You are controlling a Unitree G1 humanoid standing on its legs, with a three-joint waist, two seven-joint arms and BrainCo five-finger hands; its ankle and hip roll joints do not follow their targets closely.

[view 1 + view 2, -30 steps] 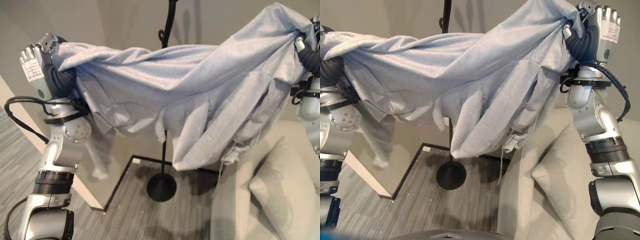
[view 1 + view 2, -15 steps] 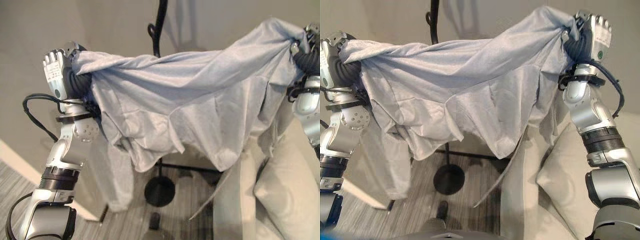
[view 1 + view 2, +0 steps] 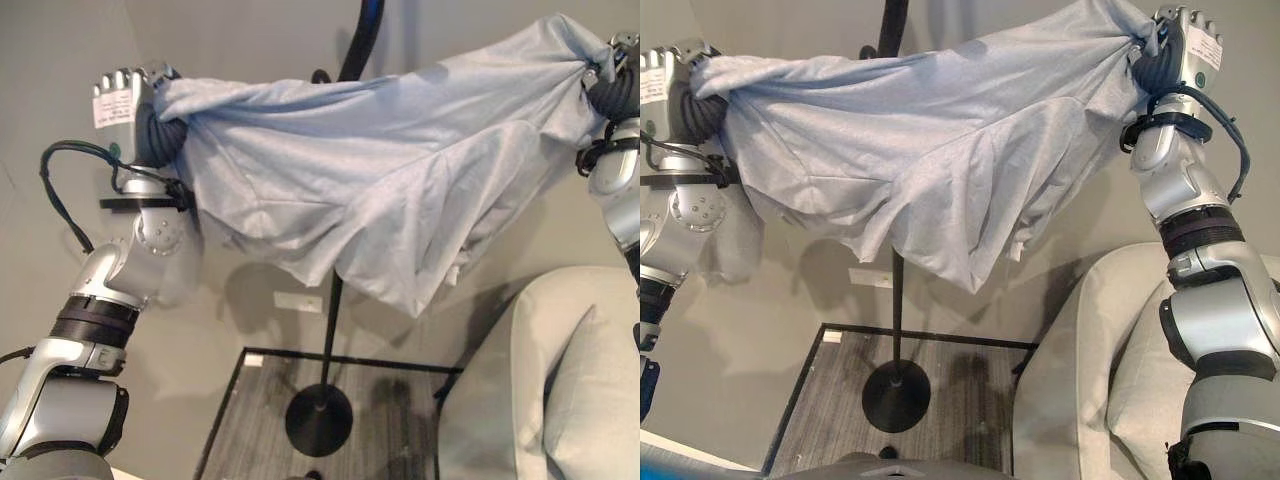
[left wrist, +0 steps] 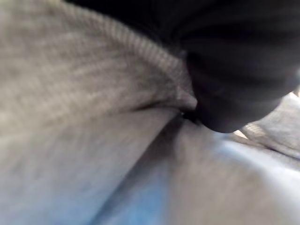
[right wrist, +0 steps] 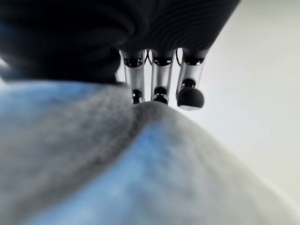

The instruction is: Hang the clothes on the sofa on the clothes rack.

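Both hands, left hand (image 3: pixel 125 100) and right hand (image 3: pixel 1185 45), grip the light grey-blue cotton garment (image 3: pixel 400 180) stretched in front of the black metal clothes rack pole (image 3: pixel 360 35); risk: sagging cloth misses the rack's hook and drops.

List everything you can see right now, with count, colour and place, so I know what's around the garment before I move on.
Garment: one, light grey, stretched in the air between both raised hands, its lower edge hanging in front of the rack pole.
Clothes rack: one, black; thin pole rising behind the garment from a round base on the floor, its upper part showing above the cloth.
Sofa: one, beige, lower right, with a cushion on it.
Floor: grey wood-look planks, seen around the rack's base.
Wall: grey, behind everything.
Left hand: raised at upper left, gripping one end of the garment.
Right hand: raised at upper right, gripping the other end.
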